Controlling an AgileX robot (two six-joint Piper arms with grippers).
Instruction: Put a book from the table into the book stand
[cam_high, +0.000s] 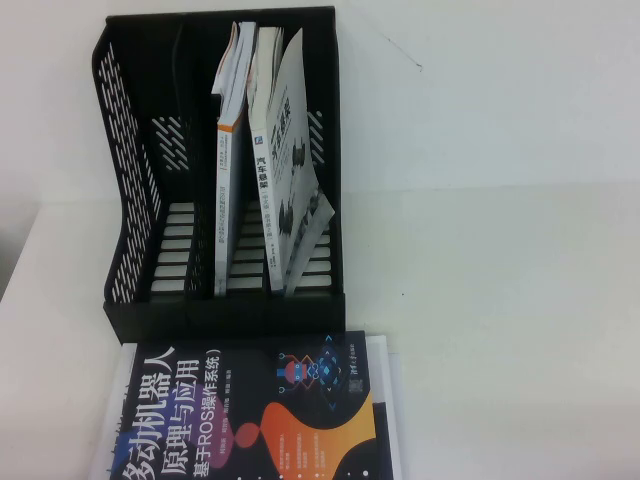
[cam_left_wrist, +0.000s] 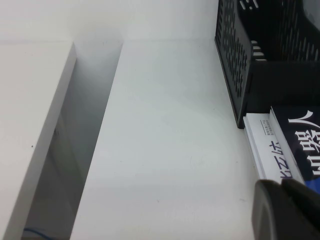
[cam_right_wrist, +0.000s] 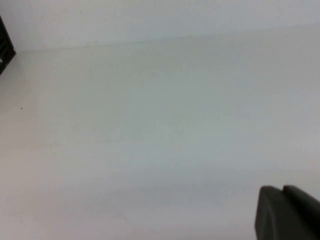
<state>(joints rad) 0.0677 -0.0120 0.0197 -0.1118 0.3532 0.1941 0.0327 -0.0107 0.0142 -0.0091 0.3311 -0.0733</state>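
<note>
The dark navy book with a big white Chinese title and an orange and purple graphic lies flat on the white table, just in front of the black mesh book stand. The stand's left slot is empty. Neither gripper shows in the high view. In the left wrist view my left gripper is shut and empty, high above the table near the book's corner and the stand. In the right wrist view my right gripper is shut and empty over bare table.
Two white and grey books lean in the stand's middle and right slots. A white book lies under the dark one. A gap runs along the table's left side. The stand's corner shows in the right wrist view.
</note>
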